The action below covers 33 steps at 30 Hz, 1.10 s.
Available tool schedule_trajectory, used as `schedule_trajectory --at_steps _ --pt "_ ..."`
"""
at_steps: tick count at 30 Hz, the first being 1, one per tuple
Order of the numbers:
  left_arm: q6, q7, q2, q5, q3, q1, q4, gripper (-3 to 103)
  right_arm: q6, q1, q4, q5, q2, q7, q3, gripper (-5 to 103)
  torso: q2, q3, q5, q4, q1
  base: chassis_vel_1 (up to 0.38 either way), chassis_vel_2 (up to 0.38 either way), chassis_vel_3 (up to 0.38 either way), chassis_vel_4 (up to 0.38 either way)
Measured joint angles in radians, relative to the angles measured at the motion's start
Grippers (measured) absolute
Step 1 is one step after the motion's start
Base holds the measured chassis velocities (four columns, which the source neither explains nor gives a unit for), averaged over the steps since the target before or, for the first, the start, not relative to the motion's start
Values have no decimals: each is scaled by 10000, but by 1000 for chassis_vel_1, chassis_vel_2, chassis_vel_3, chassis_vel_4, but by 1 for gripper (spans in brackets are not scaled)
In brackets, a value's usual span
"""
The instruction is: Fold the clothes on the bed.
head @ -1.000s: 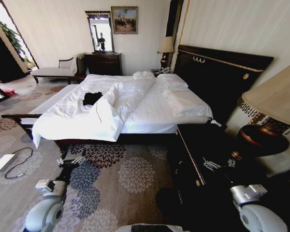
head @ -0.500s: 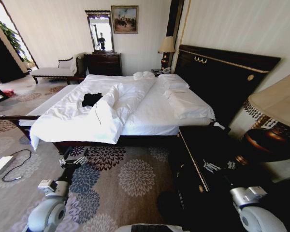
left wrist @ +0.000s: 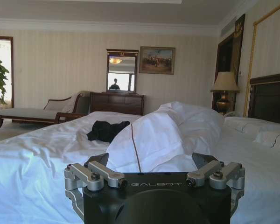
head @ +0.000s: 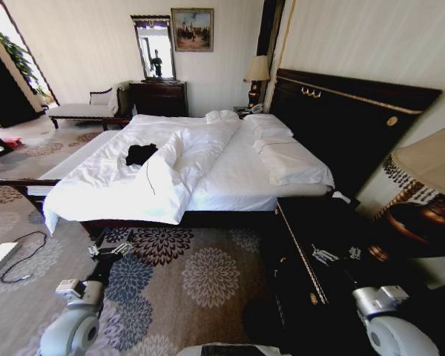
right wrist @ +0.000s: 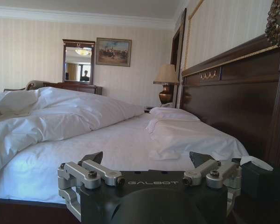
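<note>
The clothes [head: 141,153] are a small black crumpled heap on the left part of the bed [head: 230,178], beside a raised fold of white duvet [head: 165,165]. In the left wrist view the clothes [left wrist: 107,130] lie well beyond my left gripper [left wrist: 151,161], which is open and holds nothing. My left gripper [head: 110,248] hangs low over the carpet, short of the bed's near side. My right gripper [head: 334,254] is over the dark nightstand [head: 297,222]; in the right wrist view this gripper [right wrist: 147,158] is open, facing the bed [right wrist: 116,144] and pillows.
A tall dark headboard [head: 341,126] and a table lamp [head: 423,215] stand on the right. A cable and a white device [head: 7,259] lie on the patterned carpet at left. A bench [head: 81,111] and a dresser [head: 159,98] line the far wall.
The whole head view has spread outward a little, so the camera has moved closer to the bed. Both arms hold the same low pose. The clothes have not moved.
</note>
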Motion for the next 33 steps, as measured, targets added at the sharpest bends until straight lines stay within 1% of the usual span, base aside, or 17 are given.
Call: schedule_trajectory --at_steps 25,28,33 --pt "19 -7 -138 58 114 49 -63 100 131 -30 24 71 4 -243 51 100 0 0 0 1 -1 -88 85 89 -84" --pt "25 -16 -252 108 177 114 -94 100 332 -59 -11 165 91 -482 48 100 0 0 0 1 0 -113 88 102 -113" --pt "24 -19 -314 161 217 200 -125 100 392 -88 -23 171 156 -530 25 100 0 0 0 2 -1 -121 115 115 -121"
